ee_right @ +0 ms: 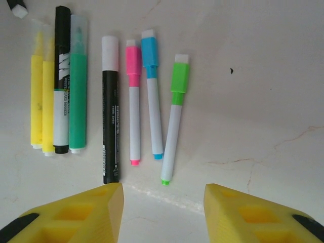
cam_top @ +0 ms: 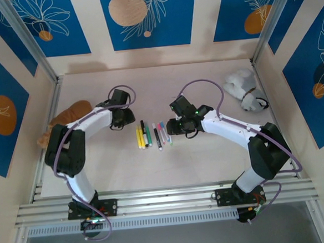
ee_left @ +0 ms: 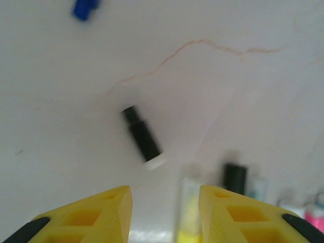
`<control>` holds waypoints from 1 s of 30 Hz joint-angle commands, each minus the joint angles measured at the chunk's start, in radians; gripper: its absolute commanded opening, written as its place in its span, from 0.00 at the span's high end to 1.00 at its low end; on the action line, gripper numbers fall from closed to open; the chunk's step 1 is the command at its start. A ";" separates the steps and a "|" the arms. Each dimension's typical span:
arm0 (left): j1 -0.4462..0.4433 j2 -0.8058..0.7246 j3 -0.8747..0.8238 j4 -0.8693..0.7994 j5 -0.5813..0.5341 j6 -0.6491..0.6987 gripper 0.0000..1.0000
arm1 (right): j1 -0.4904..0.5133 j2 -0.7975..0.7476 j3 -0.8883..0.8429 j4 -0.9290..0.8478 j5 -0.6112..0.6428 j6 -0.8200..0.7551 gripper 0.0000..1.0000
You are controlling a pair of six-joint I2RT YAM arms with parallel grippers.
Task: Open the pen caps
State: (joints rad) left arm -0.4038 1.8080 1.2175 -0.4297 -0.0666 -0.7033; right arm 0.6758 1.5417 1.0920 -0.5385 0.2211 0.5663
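A row of pens (cam_top: 152, 136) lies mid-table between my two grippers. In the right wrist view two yellow highlighters (ee_right: 40, 86), a black marker (ee_right: 61, 76), a green highlighter (ee_right: 78, 86) and a black marker with a white cap (ee_right: 110, 53) lie side by side. Beside them are thin pens wearing a pink cap (ee_right: 133, 63), a blue cap (ee_right: 150, 53) and a green cap (ee_right: 180, 78). My right gripper (ee_right: 163, 212) stands open just short of their tail ends. My left gripper (ee_left: 166, 212) is open over a blurred yellow highlighter (ee_left: 188, 207). A stubby black piece with a white end (ee_left: 143, 136) lies loose ahead of it, and a small blue piece (ee_left: 84, 8) lies farther off.
An orange soft object (cam_top: 72, 114) rests at the table's left edge. A white and grey bundle (cam_top: 244, 89) sits at the back right. Aluminium rails (cam_top: 167, 202) run along the near edge, and patterned walls enclose the table.
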 commanded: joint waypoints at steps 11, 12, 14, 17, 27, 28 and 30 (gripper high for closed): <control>-0.030 0.105 0.025 -0.044 -0.190 -0.114 0.61 | -0.060 -0.097 -0.082 0.032 -0.081 -0.032 0.53; -0.030 0.115 0.028 -0.040 -0.181 -0.116 0.61 | -0.063 -0.096 -0.085 0.035 -0.085 -0.035 0.53; -0.030 0.136 0.038 -0.035 -0.174 -0.120 0.61 | -0.067 -0.094 -0.086 0.035 -0.088 -0.036 0.53; -0.031 0.167 0.054 -0.031 -0.177 -0.123 0.69 | -0.071 -0.098 -0.091 0.031 -0.088 -0.039 0.53; -0.029 0.256 0.217 -0.112 -0.248 -0.033 0.99 | -0.104 -0.128 -0.118 0.029 -0.094 -0.036 0.54; -0.025 0.274 0.259 -0.135 -0.269 -0.008 1.00 | -0.104 -0.125 -0.118 0.028 -0.095 -0.033 0.55; -0.015 0.308 0.336 -0.173 -0.290 0.031 1.00 | -0.102 -0.118 -0.118 0.030 -0.098 -0.030 0.55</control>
State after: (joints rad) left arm -0.4290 2.0747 1.4670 -0.5335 -0.2932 -0.7464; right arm 0.5747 1.4357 0.9852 -0.5091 0.1520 0.5411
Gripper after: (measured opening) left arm 0.067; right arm 0.453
